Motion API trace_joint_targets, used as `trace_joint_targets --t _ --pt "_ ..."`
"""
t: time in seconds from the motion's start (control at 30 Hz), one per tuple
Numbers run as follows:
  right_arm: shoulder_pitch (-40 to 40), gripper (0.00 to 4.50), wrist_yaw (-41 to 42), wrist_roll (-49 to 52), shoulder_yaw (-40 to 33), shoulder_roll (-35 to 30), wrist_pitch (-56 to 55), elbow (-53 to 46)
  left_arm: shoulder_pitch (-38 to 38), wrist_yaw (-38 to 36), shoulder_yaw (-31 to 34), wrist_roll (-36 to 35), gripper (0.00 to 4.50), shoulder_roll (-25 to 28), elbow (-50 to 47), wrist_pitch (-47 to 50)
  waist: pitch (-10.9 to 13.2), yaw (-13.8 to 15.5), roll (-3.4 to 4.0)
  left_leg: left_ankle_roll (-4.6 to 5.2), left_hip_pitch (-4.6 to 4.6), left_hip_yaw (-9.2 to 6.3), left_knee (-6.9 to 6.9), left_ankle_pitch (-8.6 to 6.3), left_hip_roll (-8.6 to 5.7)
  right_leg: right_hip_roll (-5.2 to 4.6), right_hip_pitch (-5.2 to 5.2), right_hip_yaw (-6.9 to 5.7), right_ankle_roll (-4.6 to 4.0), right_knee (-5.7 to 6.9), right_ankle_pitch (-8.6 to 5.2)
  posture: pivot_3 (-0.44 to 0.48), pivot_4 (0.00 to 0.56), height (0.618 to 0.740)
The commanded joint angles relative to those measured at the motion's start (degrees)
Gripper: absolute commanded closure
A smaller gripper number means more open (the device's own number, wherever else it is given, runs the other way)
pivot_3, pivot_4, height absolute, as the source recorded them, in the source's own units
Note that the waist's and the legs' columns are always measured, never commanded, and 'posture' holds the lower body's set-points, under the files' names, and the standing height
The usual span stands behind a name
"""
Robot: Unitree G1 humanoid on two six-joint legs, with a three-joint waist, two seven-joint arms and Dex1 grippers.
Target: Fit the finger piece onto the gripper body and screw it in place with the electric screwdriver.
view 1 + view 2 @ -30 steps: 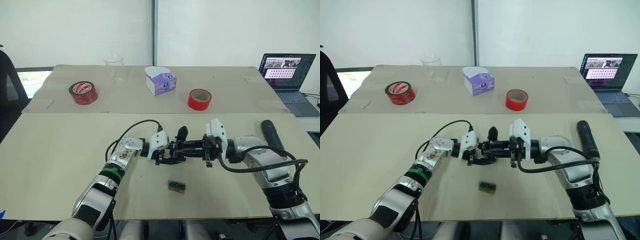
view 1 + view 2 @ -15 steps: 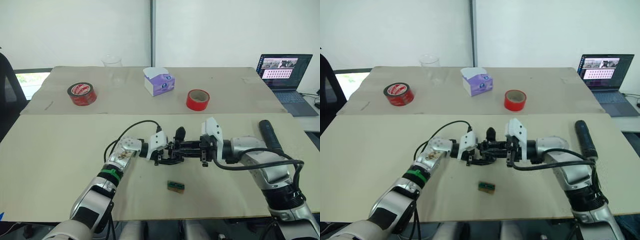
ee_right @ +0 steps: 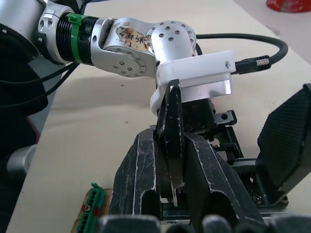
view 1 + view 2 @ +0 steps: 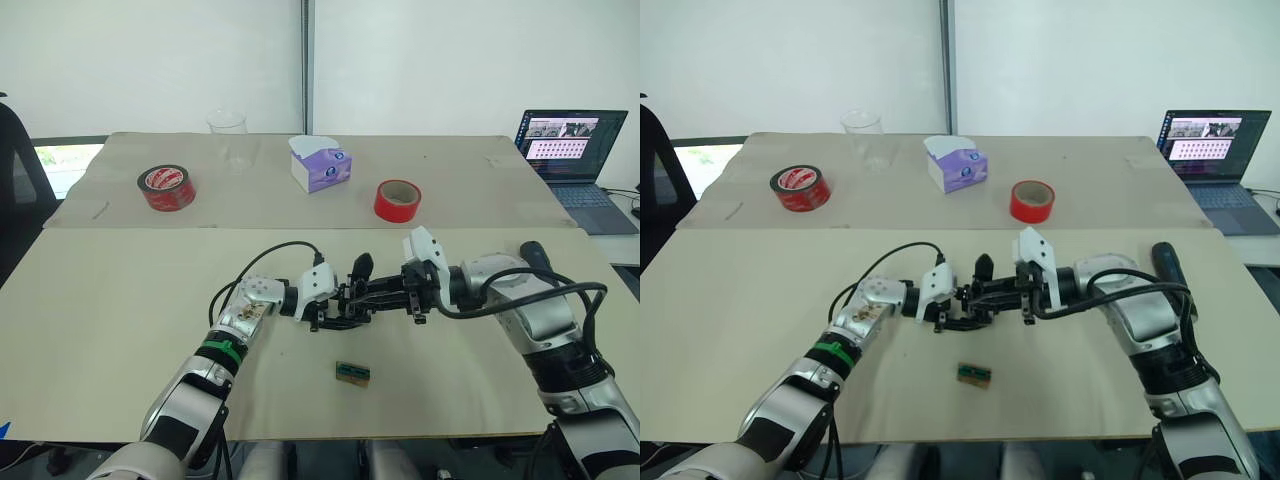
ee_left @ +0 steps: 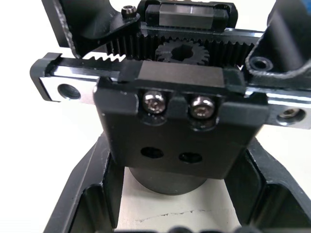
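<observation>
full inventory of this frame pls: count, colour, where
gripper body: 1, black, mid-table, held between both grippers
finger piece: 1, black, pinched in right gripper against the body
electric screwdriver: 1, black, near table, right side
small tray: 1, green-brown, below the grippers
tape rolls: 2, red, far table
tissue box: 1, purple-white, far centre
cup: 1, clear, far table
laptop: 1, open, far right
left gripper: shut on body
right gripper: shut on finger piece
</observation>
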Motion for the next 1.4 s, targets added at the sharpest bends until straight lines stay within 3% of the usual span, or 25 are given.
trace_joint_targets --t 0.03,0.33,0.83,1.2,1.4 --pt "3.91 4.16 -2.10 -5.19 5.88 -1.31 6.43 3.93 -0.52 0.15 1.82 -1.10 2.21 1.04 -3.43 0.17 -0.04 0.00 0.01 0.00 0.00 0.00 0.00 0.00 0.00 0.00 0.00 0.00 0.00 0.00 0.00 0.000 0.150 0.740" --pt "9.04 4.16 -7.21 -9.25 5.68 -2.20 -1.75 1.49 0.02 0.35 1.89 -1.25 2.21 1.25 -4.74 1.07 -0.94 -0.17 -0.04 0.01 0.04 0.01 -0.08 -0.01 0.07 0.02 0.01 0.00 -0.02 -0.05 -0.02 0.000 0.150 0.740" --pt "5.14 4.16 -4.49 -6.73 9.00 -4.20 9.16 1.92 -0.26 0.48 1.91 -1.29 2.21 1.05 -4.59 1.27 -1.03 -0.19 -0.03 0.02 0.05 0.02 -0.08 -0.02 0.12 0.03 0.01 0.00 -0.05 -0.06 -0.04 0.000 0.150 0.740" --pt "5.75 4.16 -6.12 -6.46 7.47 -3.35 8.37 1.58 -0.16 0.58 1.91 -1.37 2.21 0.93 -4.87 1.55 -1.05 -0.20 -0.03 0.03 0.05 0.02 -0.08 -0.02 0.15 0.04 0.01 0.00 -0.05 -0.06 -0.04 0.000 0.150 0.740" --pt "2.78 4.16 -5.38 -3.70 3.23 -1.65 5.16 1.17 -0.63 0.54 2.01 -1.50 2.21 0.72 -4.33 1.77 -1.04 -0.20 -0.03 0.03 0.04 0.02 -0.08 -0.02 0.16 0.04 0.00 0.00 -0.05 -0.06 -0.04 0.000 0.150 0.740"
